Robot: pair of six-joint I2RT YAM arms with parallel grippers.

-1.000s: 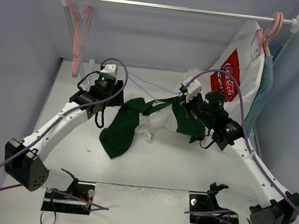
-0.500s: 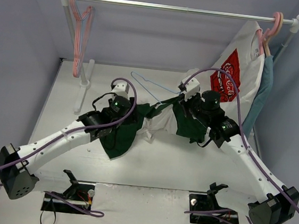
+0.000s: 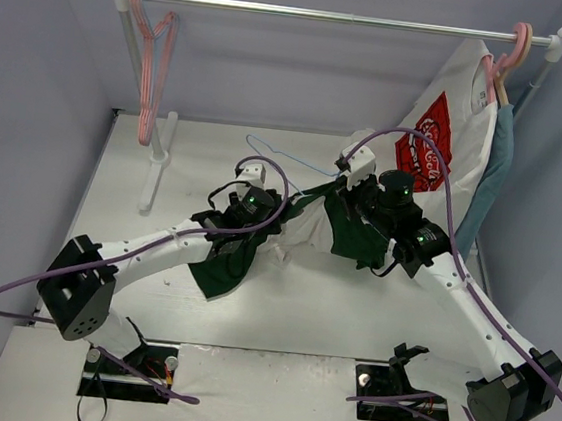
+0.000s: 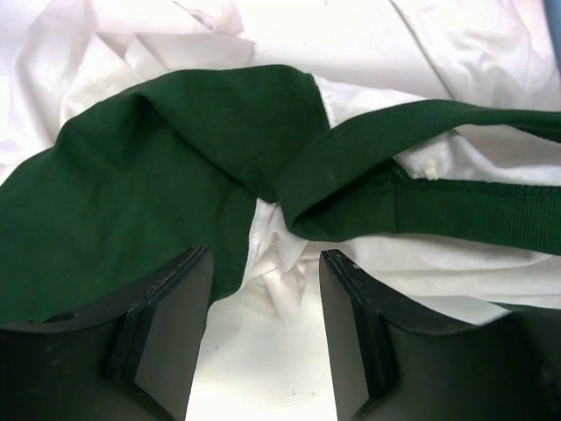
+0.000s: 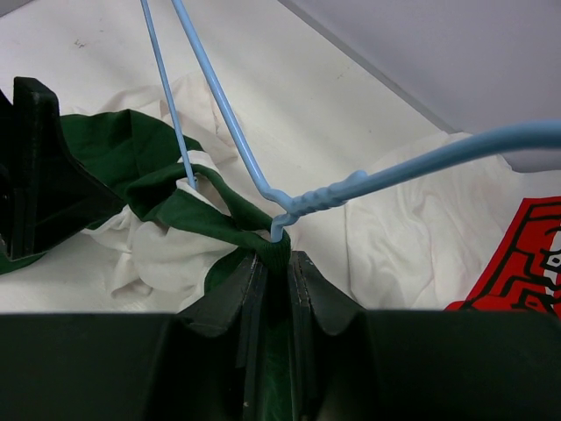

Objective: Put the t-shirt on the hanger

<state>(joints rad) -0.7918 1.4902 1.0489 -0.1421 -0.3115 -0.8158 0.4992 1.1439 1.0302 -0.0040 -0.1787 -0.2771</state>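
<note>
T-shirt [image 5: 131,149] not yet hung: it lies crumpled on the bench [image 3: 300,313], partly held up by the right jaws. One arm of the hanger [image 5: 320,202] enters a green loop, probably the collar, just ahead of the right jaws, which are pinched almost closed on a t-shirt fold directly under the hanger's twisted neck. Left jaws are about half open and hold nothing, poised over a green fold just beyond their tips. The right wrist view alone shows the wire entering the cloth, and the top view alone shows a bare hanger corner beyond the left jaws, so most threading remains.
</note>
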